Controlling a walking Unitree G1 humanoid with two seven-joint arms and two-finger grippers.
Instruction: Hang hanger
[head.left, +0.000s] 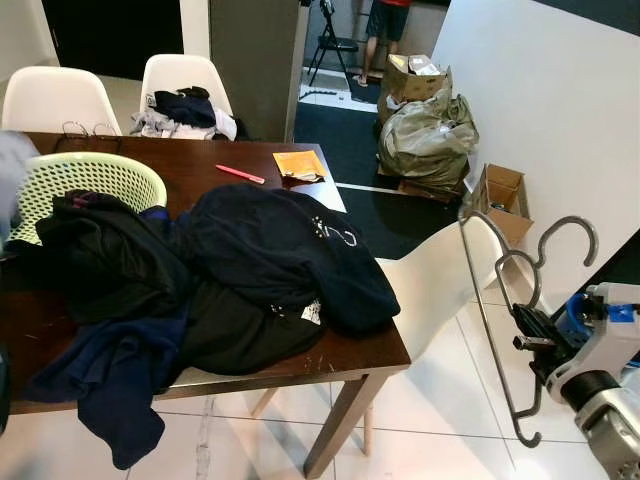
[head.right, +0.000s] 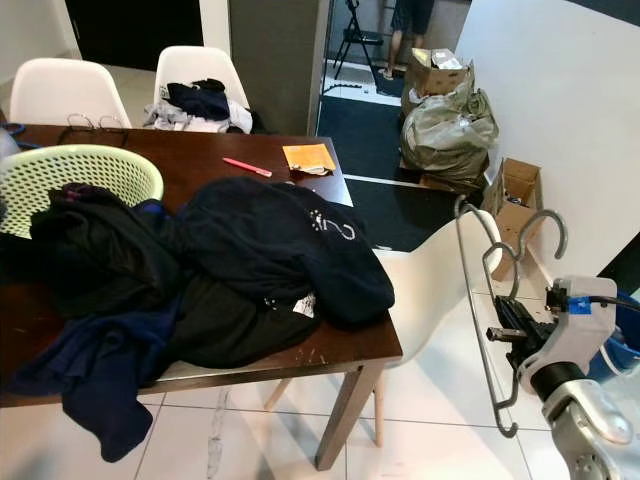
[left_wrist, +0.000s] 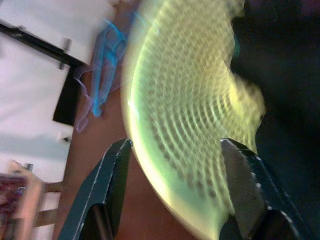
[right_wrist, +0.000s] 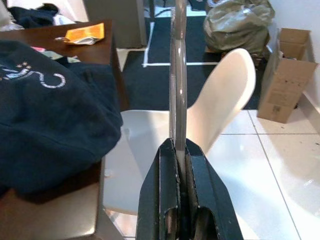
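Left eye view: a dark wooden desk (head.left: 250, 165) carries a heap of dark clothes (head.left: 200, 270), navy and black, soft and crumpled, partly hanging over its near edge. A pale green plastic laundry basket (head.left: 95, 175) with a perforated wall stands at the desk's left end, touching the heap. A pink pen (head.left: 240, 174) and an orange packet (head.left: 299, 164) lie on bare wood beyond the clothes. Two white moulded chairs (head.left: 55, 98) stand at the far side; a third white chair (head.left: 440, 275) sits at the desk's right end. At lower right the right pincer (head.left: 532, 335) holds a thin grey wire hanger (head.left: 495, 300), its hook curving uppermost, well clear of the desk.

Right eye view: the same wire hanger stands nearly upright beside the white chair. A brown cardboard box (head.right: 515, 195) rests against the white wall, with a bulging plastic sack (head.right: 448, 130) further back.

Left wrist view: the left pincer (left_wrist: 175, 165) has its two dark fingers (left_wrist: 110, 185) apart, with the blurred lattice wall of the green basket (left_wrist: 185, 100) just beyond them.

Right wrist view: the right pincer (right_wrist: 181, 165) is clamped together on the metal of the hanger (right_wrist: 177, 75), which rises edge-on from between the fingers. A navy garment (right_wrist: 50, 115) with pale lettering lies on the desk alongside.
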